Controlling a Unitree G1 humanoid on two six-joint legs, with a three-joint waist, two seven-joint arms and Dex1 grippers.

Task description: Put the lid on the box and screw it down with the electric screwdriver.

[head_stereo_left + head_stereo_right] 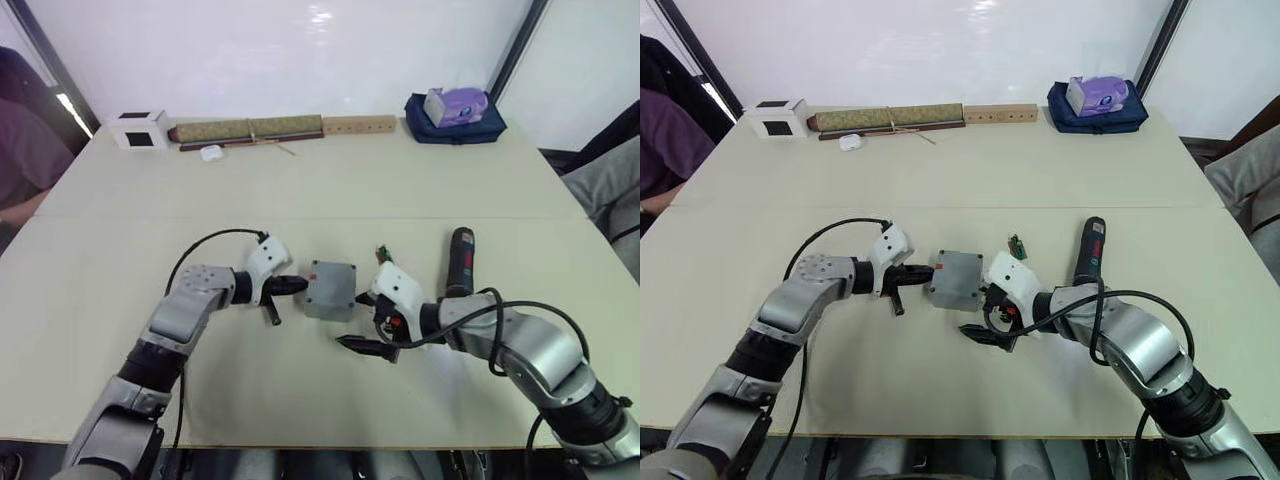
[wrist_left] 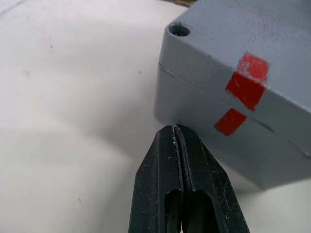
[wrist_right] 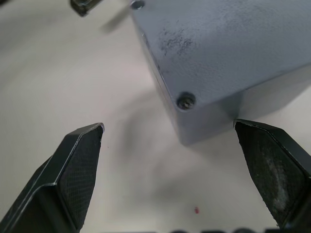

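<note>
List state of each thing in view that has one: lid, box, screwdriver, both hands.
lid: on the box, red marks lined up
box: closed, flat on the table, between the two hands
screwdriver: lying on the table, not held
left hand: shut, tip at the box side, holding nothing
right hand: open, holding nothing, box corner between its fingers

A lab or test workspace: a plain pale table [image 1: 300, 190] stands against a bare white wall, with a seated person [image 1: 25, 150] watching at one edge. Along the far side lie a white cube [image 1: 138, 129], a rolled mat [image 1: 248, 128], a drilled wooden block [image 1: 358, 125] and a tissue pack [image 1: 455, 104]
</note>
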